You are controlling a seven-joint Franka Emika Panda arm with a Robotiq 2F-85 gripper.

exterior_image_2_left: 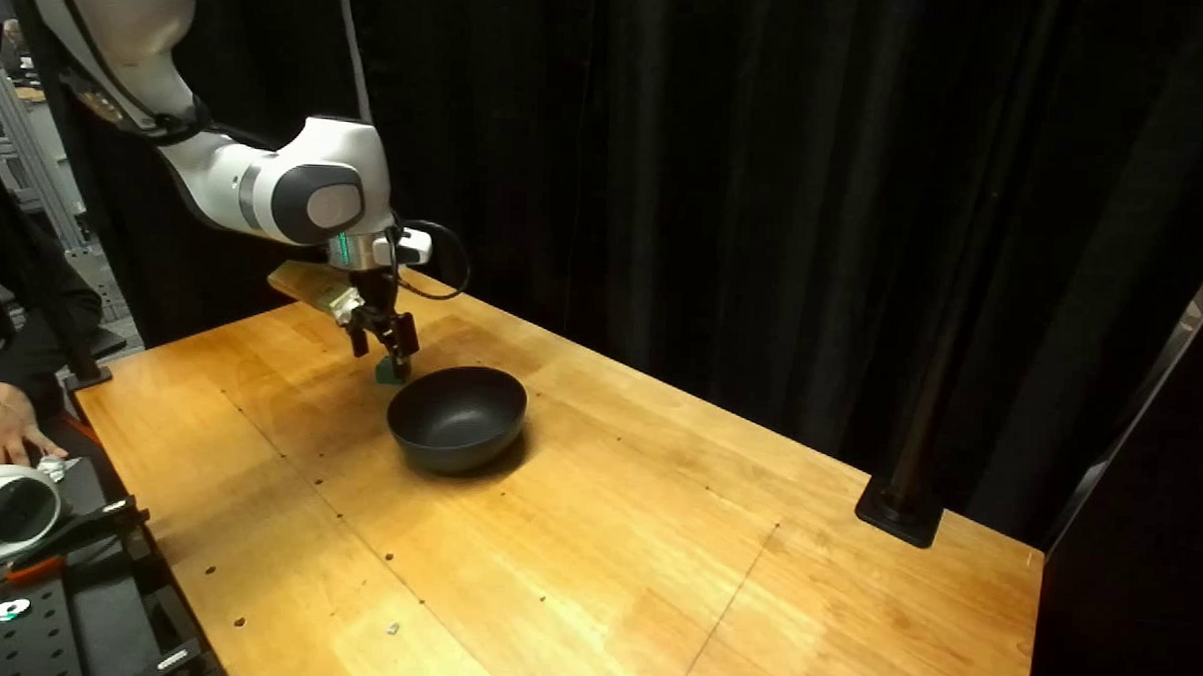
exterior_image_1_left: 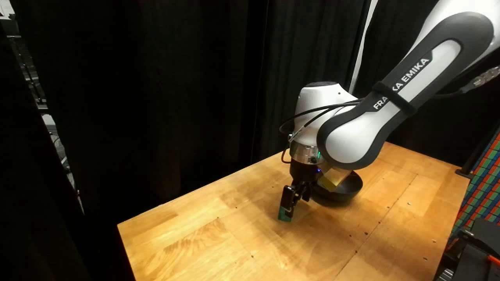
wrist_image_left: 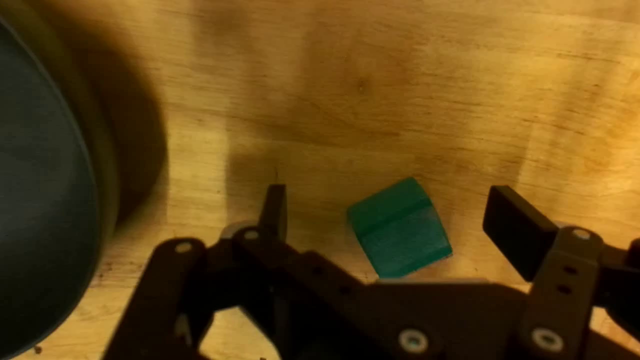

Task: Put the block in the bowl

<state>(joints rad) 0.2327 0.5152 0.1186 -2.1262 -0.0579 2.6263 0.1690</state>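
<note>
The block is a small green cube point(wrist_image_left: 402, 232) lying on the wooden table, turned at an angle to the fingers. It also shows in both exterior views point(exterior_image_1_left: 284, 215) point(exterior_image_2_left: 388, 373), partly covered by a finger. My gripper point(wrist_image_left: 392, 215) is open and points down over the block, low above the table. In the wrist view the block lies between the two fingertips, with a gap on each side. The gripper also shows in both exterior views point(exterior_image_1_left: 297, 198) point(exterior_image_2_left: 383, 344). The black bowl point(exterior_image_2_left: 457, 455) stands upright close beside the gripper. It shows at the left edge of the wrist view point(wrist_image_left: 40, 190).
The wooden table point(exterior_image_1_left: 218, 242) has small screw holes. A black post base point(exterior_image_2_left: 899, 510) stands on it at the far edge. Black curtains point(exterior_image_2_left: 747, 183) hang behind the table. A person's hand point(exterior_image_2_left: 8, 437) rests by equipment beside the table.
</note>
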